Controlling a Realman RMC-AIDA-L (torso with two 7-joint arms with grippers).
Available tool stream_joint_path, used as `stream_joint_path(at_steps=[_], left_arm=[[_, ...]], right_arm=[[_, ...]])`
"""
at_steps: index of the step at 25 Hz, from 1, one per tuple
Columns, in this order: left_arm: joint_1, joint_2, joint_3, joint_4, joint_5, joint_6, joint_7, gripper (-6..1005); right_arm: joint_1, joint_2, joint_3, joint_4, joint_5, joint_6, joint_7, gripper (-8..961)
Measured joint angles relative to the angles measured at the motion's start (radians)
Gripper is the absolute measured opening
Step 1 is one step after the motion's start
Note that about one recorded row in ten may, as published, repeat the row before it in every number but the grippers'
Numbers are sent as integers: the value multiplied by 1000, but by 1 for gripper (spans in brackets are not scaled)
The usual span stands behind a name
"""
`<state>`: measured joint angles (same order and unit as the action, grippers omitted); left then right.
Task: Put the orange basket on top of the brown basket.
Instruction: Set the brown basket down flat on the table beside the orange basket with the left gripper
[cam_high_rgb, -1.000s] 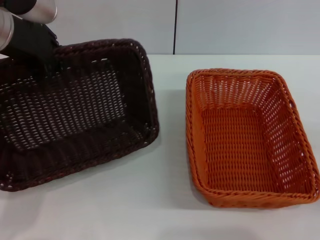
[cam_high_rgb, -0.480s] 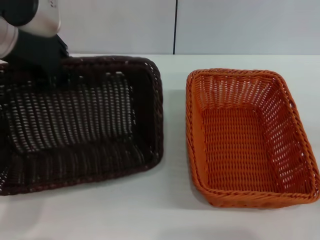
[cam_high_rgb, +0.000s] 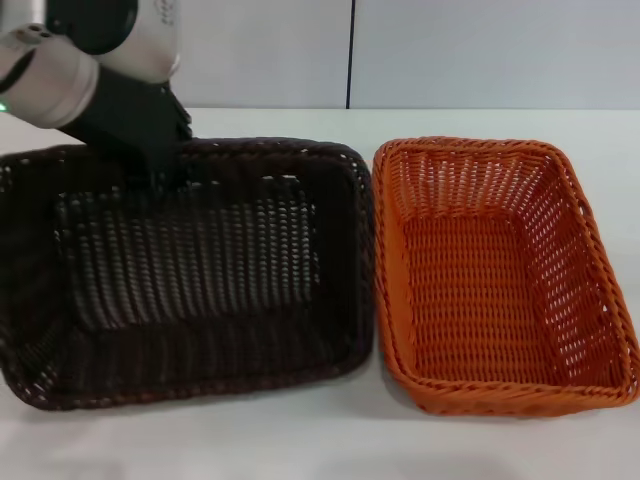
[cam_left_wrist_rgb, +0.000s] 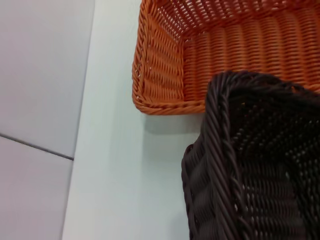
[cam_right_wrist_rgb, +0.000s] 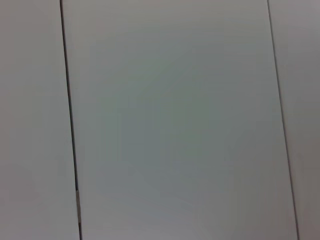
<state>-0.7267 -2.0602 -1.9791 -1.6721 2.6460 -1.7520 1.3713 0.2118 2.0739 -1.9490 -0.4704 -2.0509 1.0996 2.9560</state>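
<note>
The brown basket (cam_high_rgb: 200, 270) is on the left in the head view, tilted, with its right rim close against the orange basket (cam_high_rgb: 490, 270). My left gripper (cam_high_rgb: 160, 172) is shut on the brown basket's far rim and holds it. The orange basket sits flat on the white table (cam_high_rgb: 330, 440) at the right, empty. The left wrist view shows the brown basket's rim (cam_left_wrist_rgb: 225, 150) next to a corner of the orange basket (cam_left_wrist_rgb: 165, 70). My right gripper is out of view.
A grey panelled wall (cam_high_rgb: 450, 50) stands behind the table's far edge. The right wrist view shows only wall panels (cam_right_wrist_rgb: 170, 120). Bare table lies in front of both baskets.
My left gripper has carried the brown basket to the right, from the far left up to the orange basket's left side. The orange basket has not moved.
</note>
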Motion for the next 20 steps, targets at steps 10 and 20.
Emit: stream_joint_path(at_steps=[10,20], left_arm=[[-72,3,66,232,84,130,-15,182],[-79,-5,134,254,121,268,-35,302]], right_arm=[[5,-3,2,3,0,0,0,727],[10,-5,2,6,0,-1,0,727]])
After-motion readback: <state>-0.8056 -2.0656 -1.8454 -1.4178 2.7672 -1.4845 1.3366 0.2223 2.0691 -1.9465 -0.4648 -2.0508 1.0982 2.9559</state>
